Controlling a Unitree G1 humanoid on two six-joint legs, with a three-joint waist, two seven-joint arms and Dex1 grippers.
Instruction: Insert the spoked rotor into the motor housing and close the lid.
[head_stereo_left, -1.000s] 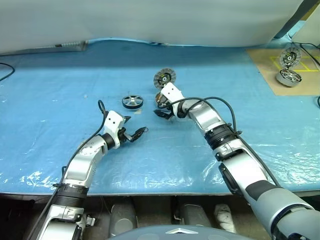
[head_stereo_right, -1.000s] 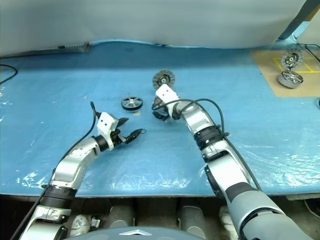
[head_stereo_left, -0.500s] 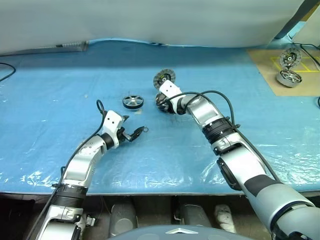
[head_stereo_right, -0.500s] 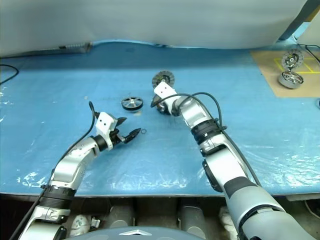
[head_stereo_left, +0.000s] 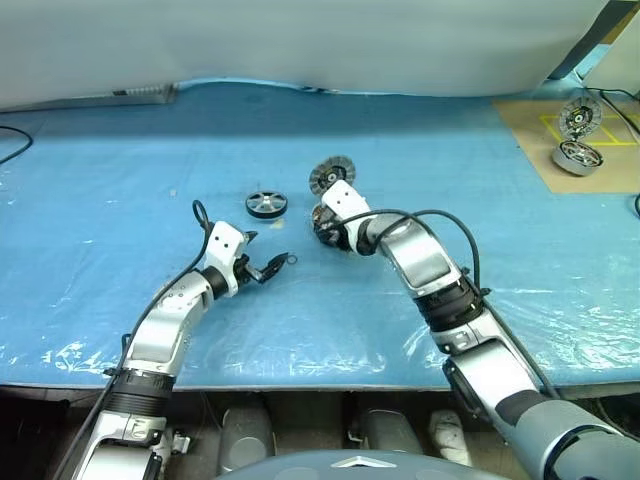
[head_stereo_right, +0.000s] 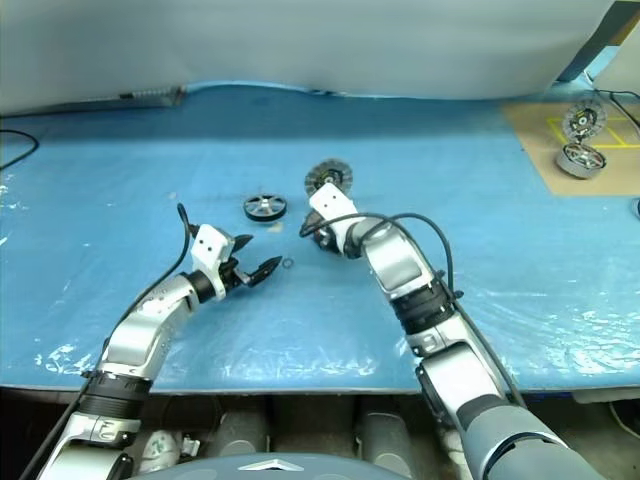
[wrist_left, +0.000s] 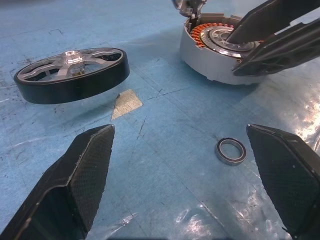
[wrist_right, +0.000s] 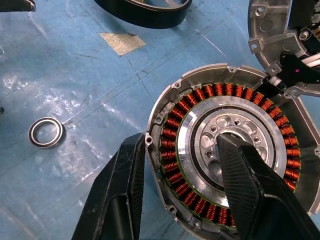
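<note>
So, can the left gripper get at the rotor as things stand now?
Probably yes. The left gripper is open and points toward the rotor, which lies flat with only bare blue sheet between them. The right gripper is busy at the housing, off to the side.

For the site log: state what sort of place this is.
Probably a workshop assembly bench: blue plastic sheeting covers the table, a motor housing with copper windings lies open, and a spoked rotor waits beside it.

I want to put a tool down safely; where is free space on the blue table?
Free: the blue sheet left of the wheel, and between the motor cup and the brown board. Crowded: around wheel, small ring and both grippers.
</note>
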